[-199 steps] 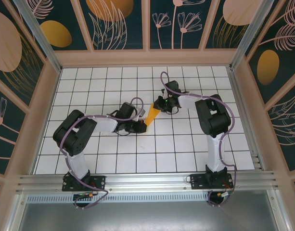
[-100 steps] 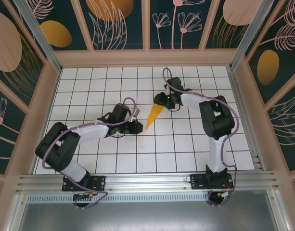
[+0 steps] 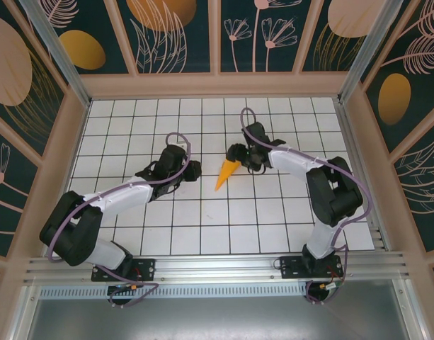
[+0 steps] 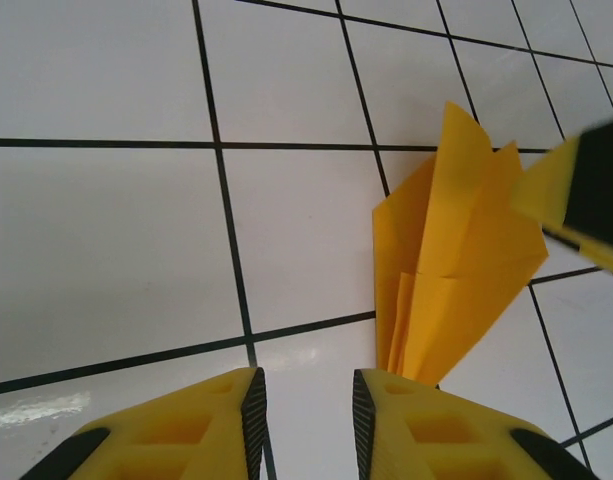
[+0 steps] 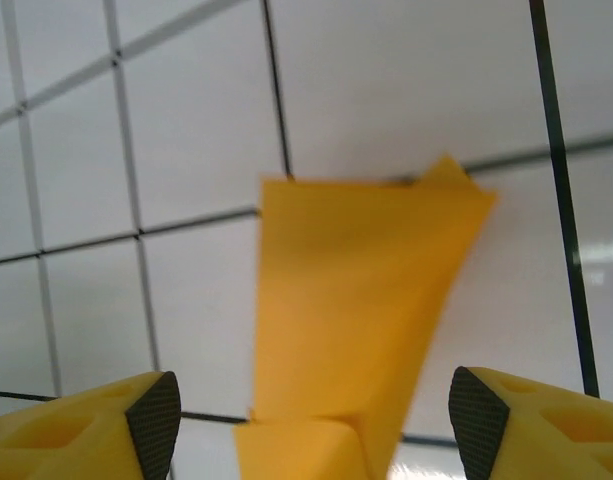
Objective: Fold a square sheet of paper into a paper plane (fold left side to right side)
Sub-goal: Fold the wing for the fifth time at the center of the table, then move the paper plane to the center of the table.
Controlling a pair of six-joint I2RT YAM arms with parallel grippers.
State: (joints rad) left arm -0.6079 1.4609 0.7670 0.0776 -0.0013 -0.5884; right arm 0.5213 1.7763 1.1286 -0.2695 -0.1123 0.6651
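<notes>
The square sheet of paper stands folded into a narrow orange-yellow paper plane (image 3: 225,175) that lies on the white grid table, its point towards the near side. My left gripper (image 3: 195,170) is just left of it, open, with bare table between its fingers (image 4: 306,420). In the left wrist view the paper plane (image 4: 456,260) rises just beyond the right fingertip. My right gripper (image 3: 236,152) hovers over the plane's wide far end, open wide (image 5: 316,410). The paper plane (image 5: 356,300) lies loose between those fingers, touching neither pad.
The grid table (image 3: 202,234) is boxed in by tall wooden walls (image 3: 213,85) with painted leaf panels. A right finger (image 4: 591,195) shows at the right edge of the left wrist view. An aluminium rail (image 3: 217,265) runs along the near edge.
Both grippers have opened and let go of the paper plane. The left gripper has drawn back to the left and the right one has lifted slightly away; the plane lies free on the table.
</notes>
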